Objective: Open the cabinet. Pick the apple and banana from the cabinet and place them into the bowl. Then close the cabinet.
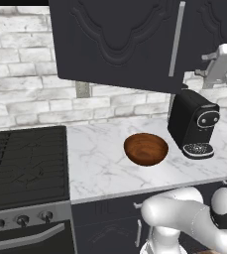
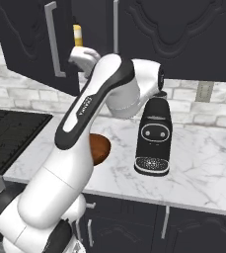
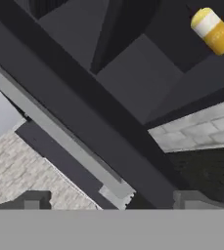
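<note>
Above the counter (image 1: 105, 163), cabinet (image 1: 120, 39) handle (image 1: 177, 39) runs vertical.

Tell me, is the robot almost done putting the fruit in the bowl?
Not nearly. The cabinet already has its left door swung open. The gripper is up by that door's edge with jaws open, holding nothing. The bowl is empty, so apple, banana and closing are all left.

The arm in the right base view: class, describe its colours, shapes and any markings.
The arm has glossy white, rounded, tube-like links with dark grey or black bands at the joints. Small white lettering runs along one link, too small to read. In the hand view, the gripper has two small, dark grey, blocky fingertips.
</note>
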You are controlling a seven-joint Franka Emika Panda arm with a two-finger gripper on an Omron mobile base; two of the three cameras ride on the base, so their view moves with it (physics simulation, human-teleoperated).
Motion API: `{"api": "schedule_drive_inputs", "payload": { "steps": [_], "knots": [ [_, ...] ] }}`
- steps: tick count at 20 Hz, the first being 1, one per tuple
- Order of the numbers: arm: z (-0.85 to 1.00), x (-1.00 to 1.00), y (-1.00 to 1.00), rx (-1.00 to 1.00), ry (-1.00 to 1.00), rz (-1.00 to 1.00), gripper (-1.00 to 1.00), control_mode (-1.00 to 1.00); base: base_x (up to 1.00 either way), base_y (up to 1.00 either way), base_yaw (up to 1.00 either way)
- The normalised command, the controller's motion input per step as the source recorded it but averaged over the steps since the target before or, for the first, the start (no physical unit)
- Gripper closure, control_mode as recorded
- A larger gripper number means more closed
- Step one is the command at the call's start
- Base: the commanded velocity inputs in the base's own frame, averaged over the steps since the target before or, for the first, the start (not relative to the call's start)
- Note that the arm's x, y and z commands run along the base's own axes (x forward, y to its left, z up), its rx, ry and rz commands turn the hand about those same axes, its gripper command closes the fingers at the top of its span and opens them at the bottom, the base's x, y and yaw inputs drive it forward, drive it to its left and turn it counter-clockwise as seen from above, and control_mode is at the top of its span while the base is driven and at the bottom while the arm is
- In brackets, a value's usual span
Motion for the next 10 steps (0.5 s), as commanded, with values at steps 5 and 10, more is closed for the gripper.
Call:
{"api": "schedule_drive_inputs", "payload": {
  "steps": [5,10],
  "knots": [
    [-0.22,0.02,0.60,0.00,-0.22,-0.06,-1.00,-1.00,0.00,0.00,0.00],
    [-0.32,0.05,1.00,-0.07,-0.21,-0.06,-1.00,-1.00,0.00,0.00,0.00]
  ]
}}
